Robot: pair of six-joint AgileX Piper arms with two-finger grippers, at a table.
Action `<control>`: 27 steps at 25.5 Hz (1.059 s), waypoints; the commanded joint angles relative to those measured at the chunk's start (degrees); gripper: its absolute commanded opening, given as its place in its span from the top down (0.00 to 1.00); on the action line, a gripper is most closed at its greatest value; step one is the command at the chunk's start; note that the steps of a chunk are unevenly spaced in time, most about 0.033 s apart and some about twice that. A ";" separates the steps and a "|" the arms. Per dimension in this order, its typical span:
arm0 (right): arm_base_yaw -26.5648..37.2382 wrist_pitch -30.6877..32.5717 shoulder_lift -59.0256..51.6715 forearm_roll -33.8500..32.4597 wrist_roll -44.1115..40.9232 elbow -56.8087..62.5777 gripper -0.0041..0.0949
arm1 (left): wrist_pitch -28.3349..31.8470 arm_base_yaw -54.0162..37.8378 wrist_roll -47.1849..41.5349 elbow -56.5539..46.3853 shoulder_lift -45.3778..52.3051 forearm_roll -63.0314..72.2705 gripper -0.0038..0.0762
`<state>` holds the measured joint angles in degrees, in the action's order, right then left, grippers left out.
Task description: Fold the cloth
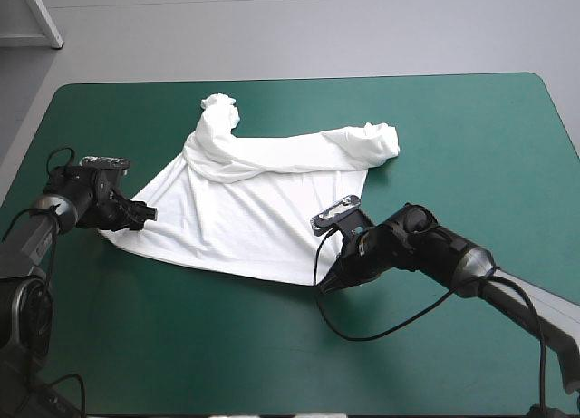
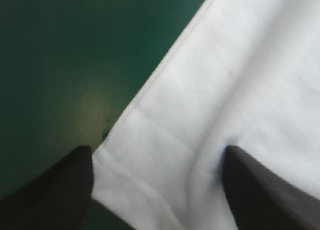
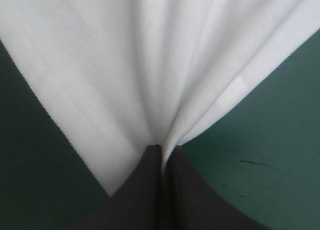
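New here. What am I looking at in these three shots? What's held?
A robot with two arms, each ending in a black two-fingered claw. One picture looks down from above and behind it. The other two come from wrist cameras looking along each claw. A white T-shirt lies partly spread on the teal-green table, its far part bunched. The right claw is shut on the T-shirt's near edge, with cloth puckering into it. The left claw is open, its fingers either side of a hem corner, gripping nothing.
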<state>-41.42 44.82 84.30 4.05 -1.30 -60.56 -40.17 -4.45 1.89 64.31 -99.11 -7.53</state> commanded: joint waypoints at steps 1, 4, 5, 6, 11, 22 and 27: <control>0.00 -0.46 -2.56 -2.35 -1.53 -3.04 0.98 | 0.25 -0.12 4.03 0.26 -2.50 6.99 0.50; 0.00 -0.68 -2.56 -6.45 -4.24 -5.40 0.98 | -1.29 -0.12 9.73 0.15 -3.23 14.54 0.81; 0.00 -0.68 -2.56 -7.51 -4.68 -6.47 0.98 | -1.42 -0.12 10.71 0.15 -3.23 15.54 0.88; 0.00 -0.57 -2.56 -8.13 -4.71 -7.46 0.98 | -1.42 -0.12 11.59 0.15 -3.23 16.09 0.93; 0.00 -0.08 -2.56 -8.55 -4.71 -11.93 0.98 | -0.48 -0.12 12.31 0.15 -2.93 16.39 0.92; 0.00 1.03 -2.56 -10.45 -4.71 -14.39 0.98 | -0.98 -0.12 13.08 5.13 17.30 16.48 0.92; 0.00 1.45 -3.73 -15.08 -4.81 -17.50 0.98 | -1.88 -0.12 13.08 7.17 26.70 16.63 0.93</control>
<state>-41.46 48.21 84.05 -7.79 -6.10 -73.79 -43.64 -4.94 14.95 67.94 -76.85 8.28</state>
